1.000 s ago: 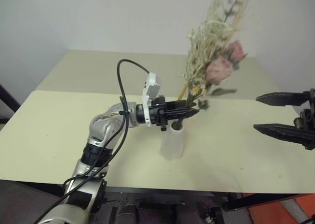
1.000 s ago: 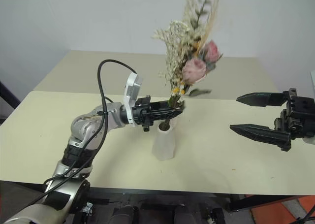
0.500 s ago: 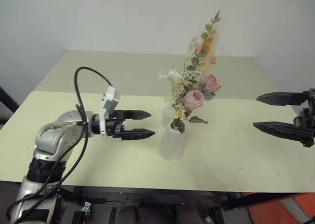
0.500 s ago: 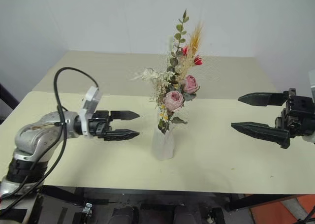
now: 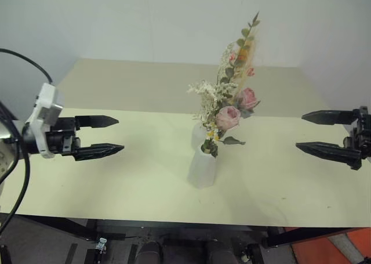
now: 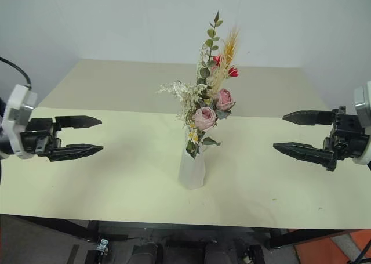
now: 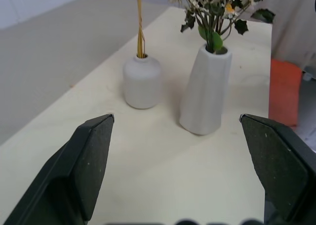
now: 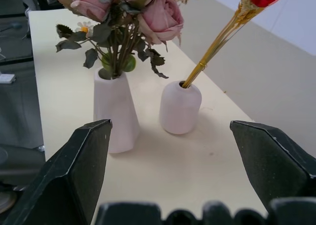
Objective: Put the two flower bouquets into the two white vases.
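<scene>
Cone-shaped vase [image 6: 192,170], centre of frame on the pale counter [image 6: 116,183]: holds the bushy bouquet [image 6: 200,116] with pink roses. Round vase [image 7: 142,81] just behind it: holds the slim bouquet [image 6: 223,58] of yellow-orange stems. Left gripper [image 6: 91,136], left edge: fingers wide, empty. Right gripper [image 6: 287,133], right edge: fingers wide, empty. Both well apart from the vases.

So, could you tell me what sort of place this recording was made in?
Probably a plain indoor test room, not a home: two bare pale tables pushed together against a blank white wall, carrying two white vases of flowers, with dark flooring beneath.
</scene>
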### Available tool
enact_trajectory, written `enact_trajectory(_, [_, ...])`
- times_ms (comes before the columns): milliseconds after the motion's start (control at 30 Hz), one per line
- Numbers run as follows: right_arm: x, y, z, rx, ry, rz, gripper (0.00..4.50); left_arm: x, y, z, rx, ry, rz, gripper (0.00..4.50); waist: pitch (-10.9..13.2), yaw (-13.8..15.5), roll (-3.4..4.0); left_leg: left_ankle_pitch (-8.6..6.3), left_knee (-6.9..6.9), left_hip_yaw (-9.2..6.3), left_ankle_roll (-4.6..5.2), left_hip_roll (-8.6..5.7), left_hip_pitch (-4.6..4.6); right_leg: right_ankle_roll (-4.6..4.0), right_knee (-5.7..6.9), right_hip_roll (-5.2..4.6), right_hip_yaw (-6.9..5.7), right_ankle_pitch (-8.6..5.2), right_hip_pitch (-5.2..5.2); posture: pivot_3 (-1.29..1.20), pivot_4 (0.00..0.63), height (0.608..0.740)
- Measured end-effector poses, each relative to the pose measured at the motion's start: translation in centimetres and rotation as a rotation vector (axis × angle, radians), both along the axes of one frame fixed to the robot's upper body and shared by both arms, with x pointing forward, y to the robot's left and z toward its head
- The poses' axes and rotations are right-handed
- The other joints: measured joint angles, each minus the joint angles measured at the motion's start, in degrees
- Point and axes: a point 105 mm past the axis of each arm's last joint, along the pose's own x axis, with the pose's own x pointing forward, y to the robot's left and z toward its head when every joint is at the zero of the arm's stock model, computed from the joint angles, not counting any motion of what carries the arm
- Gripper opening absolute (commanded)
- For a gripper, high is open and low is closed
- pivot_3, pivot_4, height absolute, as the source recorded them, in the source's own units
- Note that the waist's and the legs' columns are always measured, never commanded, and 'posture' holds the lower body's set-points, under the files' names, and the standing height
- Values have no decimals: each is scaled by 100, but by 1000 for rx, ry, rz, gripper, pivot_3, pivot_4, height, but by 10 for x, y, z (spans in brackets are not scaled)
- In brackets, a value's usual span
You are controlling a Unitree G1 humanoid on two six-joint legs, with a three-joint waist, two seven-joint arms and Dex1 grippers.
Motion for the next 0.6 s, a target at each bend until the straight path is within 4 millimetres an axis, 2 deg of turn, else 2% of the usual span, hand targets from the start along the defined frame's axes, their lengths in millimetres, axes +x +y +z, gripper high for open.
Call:
enact_trajectory(167, [7, -1, 1, -2, -15, -28, 4500, -5, -3, 11, -26, -35, 8, 4439, 1, -15, 1, 0, -1, 0, 0, 1, 2, 0, 2, 1, 0, 0, 1, 0, 150, 740])
enact_trajectory(400, [4, 0, -9, -23, 9, -40, 4500, -6, -6, 10, -37, -22, 6, 4439, 1, -29, 1, 0, -3, 1, 0, 0, 1, 0, 2, 2, 0, 0, -1, 0, 150, 740])
enact_trajectory(600, [0, -1, -7, -32, -12, -64, 4500, -1, -12, 9, -40, -23, -26, 4439, 1, -36, 1, 0, -2, 1, 0, 1, 2, 0, 3, 3, 0, 0, 0, 0, 150, 740])
